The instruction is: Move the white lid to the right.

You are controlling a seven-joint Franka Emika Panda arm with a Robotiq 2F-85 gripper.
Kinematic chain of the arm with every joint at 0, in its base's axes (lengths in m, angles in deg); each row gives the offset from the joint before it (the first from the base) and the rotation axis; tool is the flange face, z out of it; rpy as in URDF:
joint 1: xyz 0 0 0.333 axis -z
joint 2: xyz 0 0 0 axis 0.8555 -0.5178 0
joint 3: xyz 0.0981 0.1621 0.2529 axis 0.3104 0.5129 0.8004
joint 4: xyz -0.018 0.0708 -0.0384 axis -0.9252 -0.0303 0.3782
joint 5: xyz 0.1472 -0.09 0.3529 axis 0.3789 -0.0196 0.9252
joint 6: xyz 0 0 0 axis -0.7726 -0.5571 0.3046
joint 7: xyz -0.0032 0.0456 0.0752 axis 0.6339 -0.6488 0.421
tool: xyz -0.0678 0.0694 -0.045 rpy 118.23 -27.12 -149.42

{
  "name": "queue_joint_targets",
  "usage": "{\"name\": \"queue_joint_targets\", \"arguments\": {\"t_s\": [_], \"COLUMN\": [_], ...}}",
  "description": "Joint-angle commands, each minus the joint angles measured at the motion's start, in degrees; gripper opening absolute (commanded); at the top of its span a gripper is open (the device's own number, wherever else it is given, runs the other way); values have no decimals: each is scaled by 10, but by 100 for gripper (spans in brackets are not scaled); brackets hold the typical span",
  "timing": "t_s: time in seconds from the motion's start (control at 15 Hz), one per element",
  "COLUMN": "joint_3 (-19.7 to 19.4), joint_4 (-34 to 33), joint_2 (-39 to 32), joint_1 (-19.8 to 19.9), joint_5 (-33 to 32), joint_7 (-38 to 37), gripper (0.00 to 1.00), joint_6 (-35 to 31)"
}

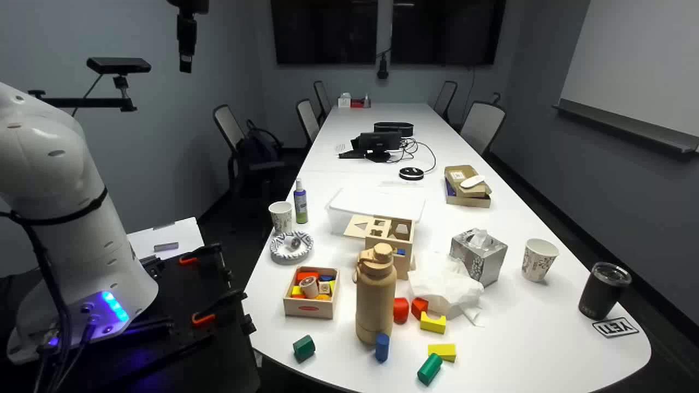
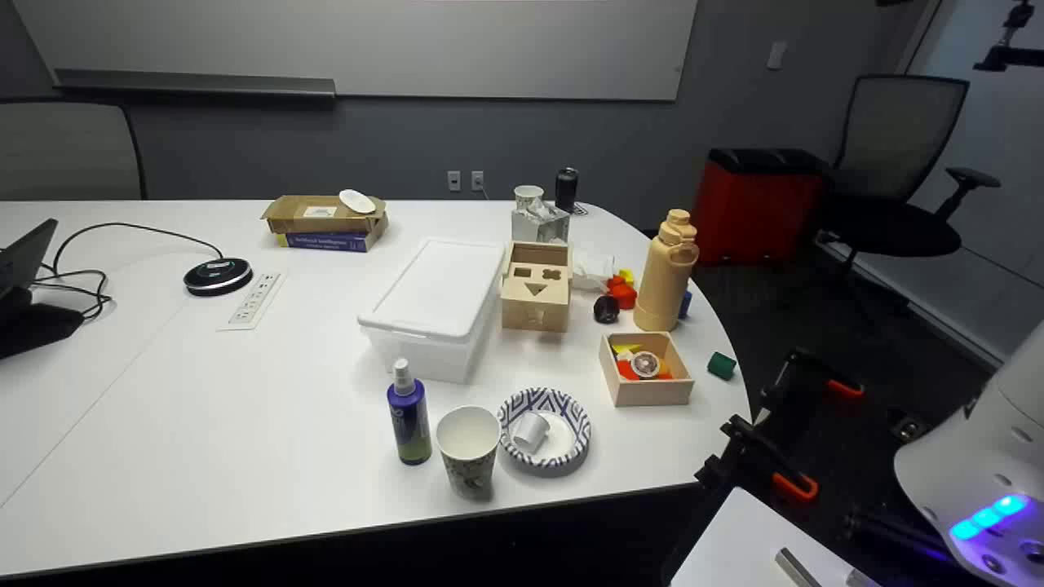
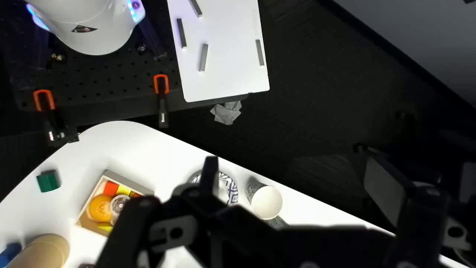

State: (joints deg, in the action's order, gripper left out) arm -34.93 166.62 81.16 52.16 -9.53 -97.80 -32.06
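The white lid (image 1: 377,202) lies on top of a clear plastic box (image 1: 339,220) on the white table. It also shows in an exterior view (image 2: 440,285), flat and covering the box (image 2: 416,350). The lid is out of view in the wrist view, where the gripper body blocks part of the table. My gripper (image 1: 186,61) hangs high at the top left in an exterior view, well above and apart from the lid. In the wrist view my gripper (image 3: 297,167) has its fingers wide apart with nothing between them.
A wooden shape-sorter box (image 2: 536,302) stands beside the plastic box. A spray bottle (image 2: 409,416), paper cup (image 2: 469,448) and patterned bowl (image 2: 545,399) stand near the table edge. A tan bottle (image 1: 375,295), block tray (image 1: 309,309), tissue box (image 1: 480,259) and loose blocks are around.
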Motion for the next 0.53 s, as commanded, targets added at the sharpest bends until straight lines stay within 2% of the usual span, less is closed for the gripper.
{"name": "queue_joint_targets", "arguments": {"t_s": [0.0,0.33,0.47], "joint_3": [16,16,35], "joint_4": [-3,-3,10], "joint_2": [0,0,-9], "joint_1": [25,25,36], "joint_5": [9,9,23], "joint_7": [12,12,-7], "gripper": [100,100,100], "joint_6": [7,7,-42]}}
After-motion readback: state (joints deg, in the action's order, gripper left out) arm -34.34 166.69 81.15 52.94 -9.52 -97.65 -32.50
